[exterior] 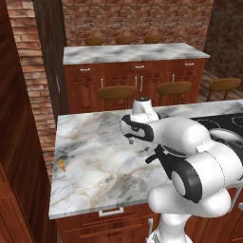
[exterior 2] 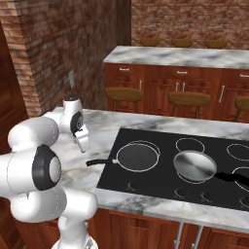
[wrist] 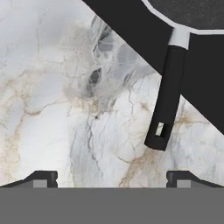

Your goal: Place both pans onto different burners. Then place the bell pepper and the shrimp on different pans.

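The end effector (wrist: 112, 177) is held wide apart and empty above the marble desk (wrist: 57, 109), just beside the long handle (wrist: 168, 94) of the black pan (exterior 2: 138, 156). That pan is set on a burner at the left of the cooktop (exterior 2: 165, 185), with the steel pan (exterior 2: 195, 165) on a neighbouring burner. The shrimp (exterior: 62, 165) is seen near the desk's far left edge.

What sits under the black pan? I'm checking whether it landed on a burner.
The black round pan rests on the flat black glass cooktop, inside a thin white circle burner outline. The glass beneath its base is covered.
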